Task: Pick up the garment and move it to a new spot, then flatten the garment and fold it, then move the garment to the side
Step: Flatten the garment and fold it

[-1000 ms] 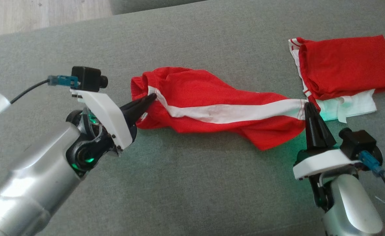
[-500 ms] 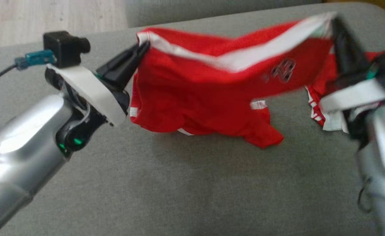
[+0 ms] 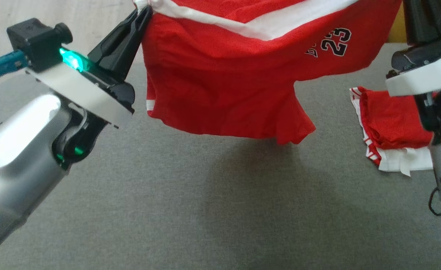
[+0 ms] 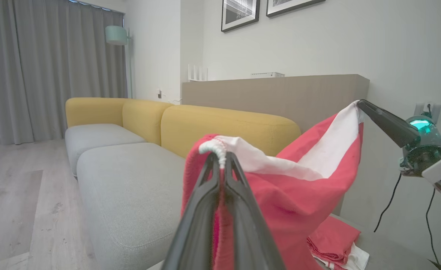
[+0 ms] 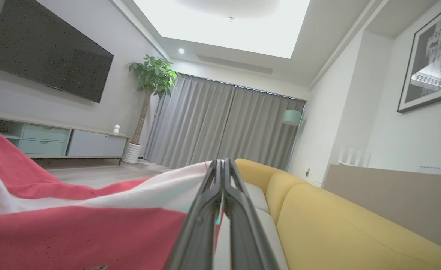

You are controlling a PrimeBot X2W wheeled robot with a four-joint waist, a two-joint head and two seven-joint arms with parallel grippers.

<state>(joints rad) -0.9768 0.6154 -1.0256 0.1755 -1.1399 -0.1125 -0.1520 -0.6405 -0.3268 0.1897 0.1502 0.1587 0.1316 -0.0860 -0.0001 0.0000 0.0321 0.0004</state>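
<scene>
Above the grey couch seat (image 3: pixel 205 210), at twelve o'clock in the head view, we note the red shorts (image 3: pixel 224 75) hanging in the air, clear of the cushion and stretched sideways between the two arms. A white band (image 3: pixel 273 28) runs along the top edge and sags a little in the middle. The black number 23 (image 3: pixel 336 41) sits toward one o'clock. The lower hem droops furthest near the middle of the view, and a soft shadow (image 3: pixel 265 187) lies on the seat beneath it.

At eleven o'clock, the left gripper (image 3: pixel 145 10) has its fingers clenched on one end of the white band. In the left wrist view we see the gathered white edge pinched right at the fingertips, with red cloth spilling down beside the fingers.

At one o'clock in the head view, the right gripper (image 5: pixel 220 165) runs off the top edge there. Its own wrist view shows the fingers pressed tight together with the other end of the white band caught between them, and the cloth trails off toward nine o'clock.

At three o'clock in the head view, a second red-and-white garment (image 3: pixel 393 120) lies folded on the seat, partly behind the right arm and apart from the hanging shorts.

In the left wrist view, a yellow backrest (image 4: pixel 224 123) stands behind the grey seat.
</scene>
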